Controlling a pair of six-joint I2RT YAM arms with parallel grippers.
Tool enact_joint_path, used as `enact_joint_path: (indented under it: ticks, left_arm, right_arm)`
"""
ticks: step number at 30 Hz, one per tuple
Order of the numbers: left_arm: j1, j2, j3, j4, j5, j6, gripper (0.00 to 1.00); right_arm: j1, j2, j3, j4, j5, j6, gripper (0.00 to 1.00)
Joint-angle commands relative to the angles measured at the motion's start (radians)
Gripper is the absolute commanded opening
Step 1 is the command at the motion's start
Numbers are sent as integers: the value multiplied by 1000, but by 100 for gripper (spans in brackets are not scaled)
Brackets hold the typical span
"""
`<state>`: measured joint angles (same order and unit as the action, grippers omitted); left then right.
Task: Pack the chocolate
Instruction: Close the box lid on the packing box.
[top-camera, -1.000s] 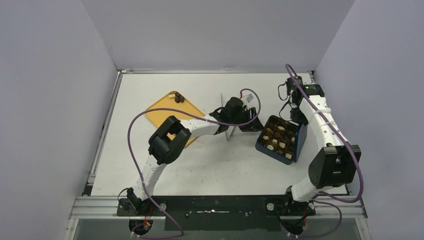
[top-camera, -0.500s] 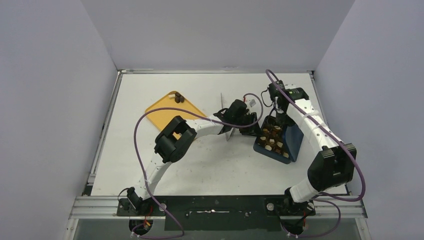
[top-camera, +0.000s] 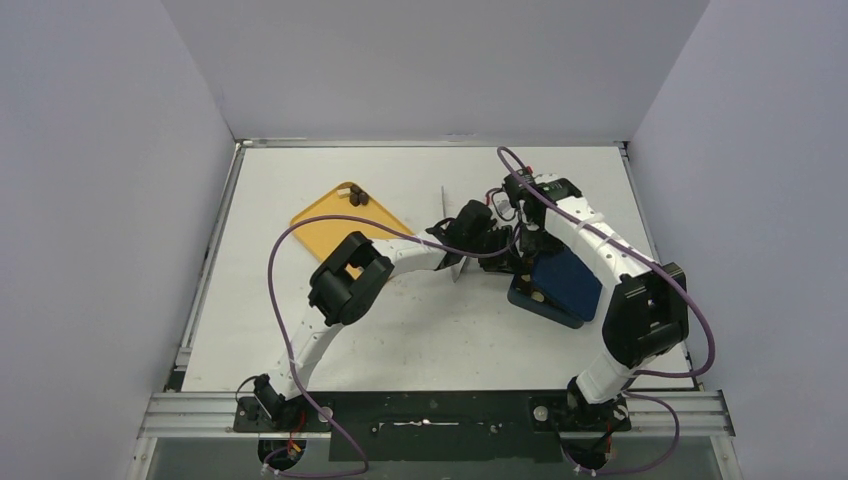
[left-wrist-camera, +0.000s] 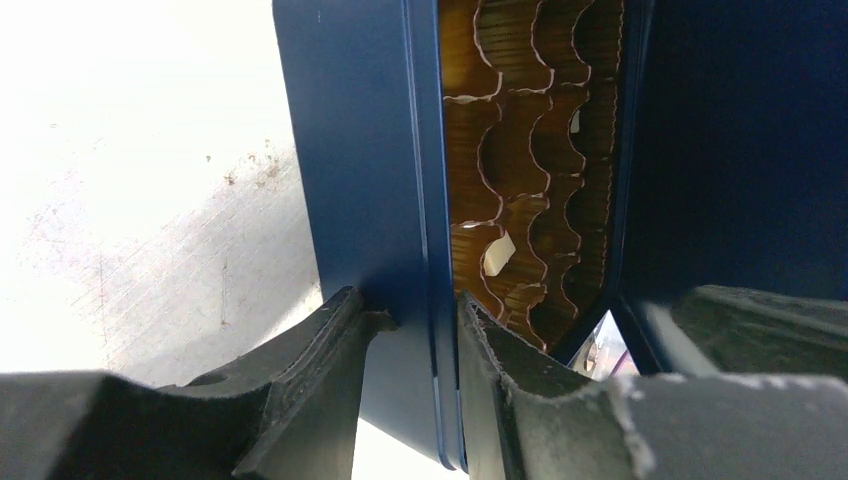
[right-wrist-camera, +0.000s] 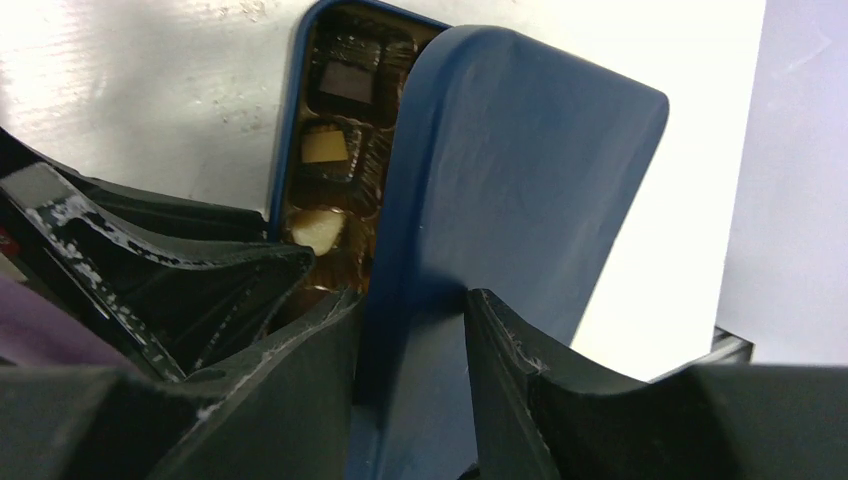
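Blue tin, right of centre on the tabletop: chocolate sits in paper cups inside, with the lid tilted over it and partly covering it. The left claw is clamped on the tin's side wall. The right claw is opening at the lid's edge. Yellow tray, upper left: a few loose pieces.

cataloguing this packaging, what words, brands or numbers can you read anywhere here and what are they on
None can be read.
The blue lid at the right gripper is plain.
The blue box wall in the left gripper is plain.
The orange tray shows no print.
The chocolates show no marks that can be made out.
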<state>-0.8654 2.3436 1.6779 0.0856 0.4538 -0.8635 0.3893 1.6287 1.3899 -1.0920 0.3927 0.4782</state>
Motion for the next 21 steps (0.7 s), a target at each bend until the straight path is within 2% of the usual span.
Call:
enact_joint_path:
  ticks: [1, 13, 18, 21]
  left_arm:
    - [-8, -43, -16, 98, 30, -17, 34]
    - [47, -171, -103, 163, 18, -170, 34]
    - [80, -219, -172, 299, 47, -274, 37]
    - [87, -226, -178, 291, 43, -272, 38]
  right_arm:
    - [24, -7, -32, 162, -88, 60, 41]
    - [11, -11, -76, 262, -116, 79, 46]
    - [9, -10, -91, 288, -141, 82, 47]
    - [9, -8, -77, 292, -146, 82, 49]
